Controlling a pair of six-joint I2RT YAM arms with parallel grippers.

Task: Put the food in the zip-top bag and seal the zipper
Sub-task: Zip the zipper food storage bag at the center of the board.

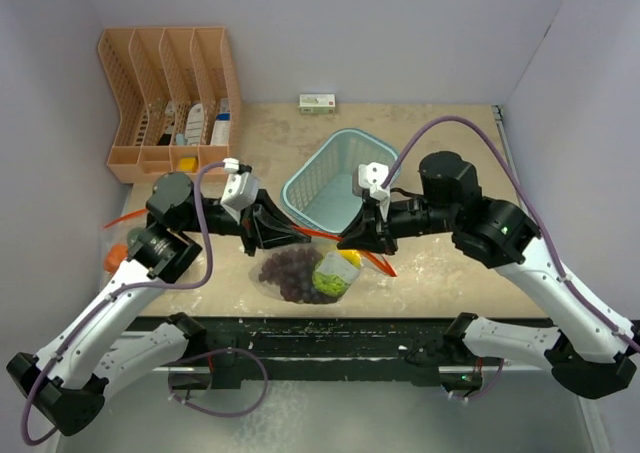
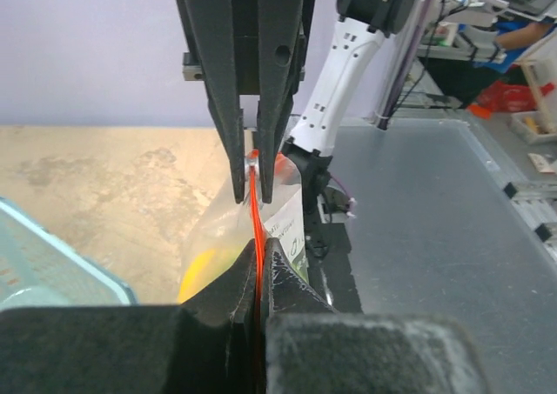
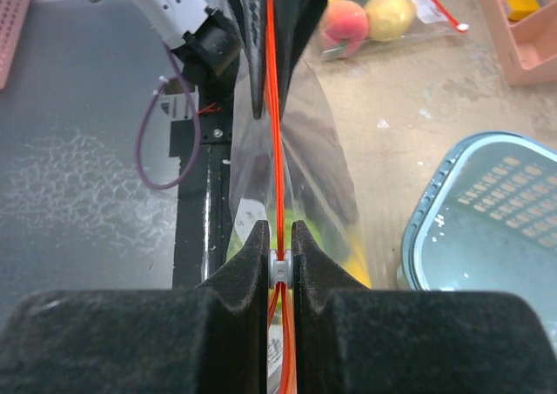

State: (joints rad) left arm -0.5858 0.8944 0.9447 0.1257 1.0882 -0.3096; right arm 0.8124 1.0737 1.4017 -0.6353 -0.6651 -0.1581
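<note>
Zipper taut btwn L gripper & R gripper, both pinching it.

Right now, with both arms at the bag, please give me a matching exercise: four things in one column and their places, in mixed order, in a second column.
Things:
1. zipper
2. grape bunch
3. mesh basket
4. white-green box

Places:
A. by the far wall
B. inside the clear bag
C. pinched by the left fingers and by the right fingers
D. standing just behind the bag

Pairs: 1-C, 2-B, 3-D, 4-A.
</note>
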